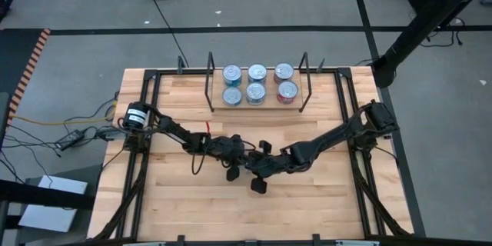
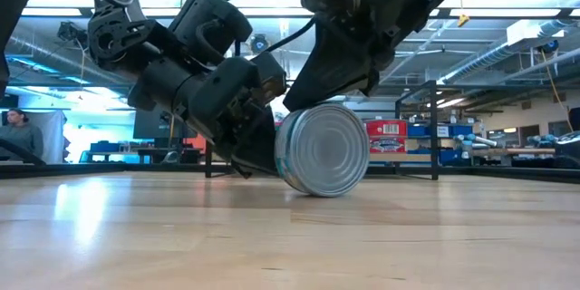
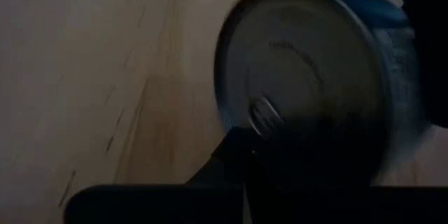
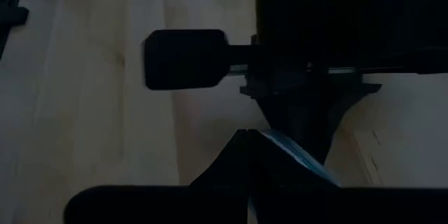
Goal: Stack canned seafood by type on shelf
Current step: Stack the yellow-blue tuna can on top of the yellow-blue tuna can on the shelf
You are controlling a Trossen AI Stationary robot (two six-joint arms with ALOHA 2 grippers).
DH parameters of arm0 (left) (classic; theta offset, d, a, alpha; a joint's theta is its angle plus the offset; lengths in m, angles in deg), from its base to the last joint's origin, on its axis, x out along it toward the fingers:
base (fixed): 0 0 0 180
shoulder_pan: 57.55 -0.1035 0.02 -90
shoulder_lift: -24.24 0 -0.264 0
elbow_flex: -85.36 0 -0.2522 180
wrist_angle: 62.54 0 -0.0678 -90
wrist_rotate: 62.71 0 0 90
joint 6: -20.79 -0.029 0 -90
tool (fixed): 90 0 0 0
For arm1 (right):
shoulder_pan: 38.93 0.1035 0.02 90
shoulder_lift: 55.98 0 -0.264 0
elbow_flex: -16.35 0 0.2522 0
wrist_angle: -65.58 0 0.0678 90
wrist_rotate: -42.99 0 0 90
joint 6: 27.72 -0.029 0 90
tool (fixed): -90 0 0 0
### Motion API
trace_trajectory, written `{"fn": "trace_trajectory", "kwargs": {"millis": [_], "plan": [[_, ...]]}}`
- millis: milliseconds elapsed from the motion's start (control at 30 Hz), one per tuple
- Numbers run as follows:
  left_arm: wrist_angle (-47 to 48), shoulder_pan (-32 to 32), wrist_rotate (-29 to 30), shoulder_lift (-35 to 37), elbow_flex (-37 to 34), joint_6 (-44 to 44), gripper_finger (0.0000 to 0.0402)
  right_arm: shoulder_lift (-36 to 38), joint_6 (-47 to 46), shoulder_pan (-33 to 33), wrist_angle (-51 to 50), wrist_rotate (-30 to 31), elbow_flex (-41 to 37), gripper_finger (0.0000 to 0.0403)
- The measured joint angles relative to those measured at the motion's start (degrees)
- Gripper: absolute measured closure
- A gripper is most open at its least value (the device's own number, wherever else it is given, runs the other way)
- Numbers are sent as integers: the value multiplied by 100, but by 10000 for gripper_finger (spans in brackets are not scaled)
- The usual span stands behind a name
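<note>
One tin stands tilted on its lower rim at the table's middle, its silver bottom towards the near edge. The left wrist view shows its pull-tab lid and teal side. My left gripper is shut and reaches in from the left, behind the tin. My right gripper is shut and comes from the right, over the tin's top. In the high view the grippers hide the tin. Six tins stand in two rows on the shelf between black wire uprights. My left gripper meets the tin's back face, the side with the lid, coming slanting down from the table's left. The tin leans tilted against it with its lower rim on the wood. The exact spot is hidden by the tin. My right gripper stands over the tin's upper edge from above; I cannot tell whether it touches.
The shelf's wire uprights stand at the table's far edge. Black frame rails run along the left and right sides. Bare wood lies near and to both sides of the grippers. A person shows far off in the room.
</note>
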Motion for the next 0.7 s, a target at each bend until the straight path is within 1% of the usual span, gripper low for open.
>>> {"fn": "trace_trajectory", "kwargs": {"millis": [200,333,433,533,700], "plan": [[159,-7,123,3,3,-45,400,0,-57,-94,-6,-84,-1,392],[343,-11,126,80,6,-26,391,0,-57,-96,-4,-116,-4,392],[678,-15,146,265,10,-16,378,19,-56,-91,-12,-131,-7,392],[1293,15,180,482,9,24,364,90,3,-91,-48,-147,-16,391],[2033,37,513,841,3,391,329,335,167,-112,-40,-145,-15,388]]}}
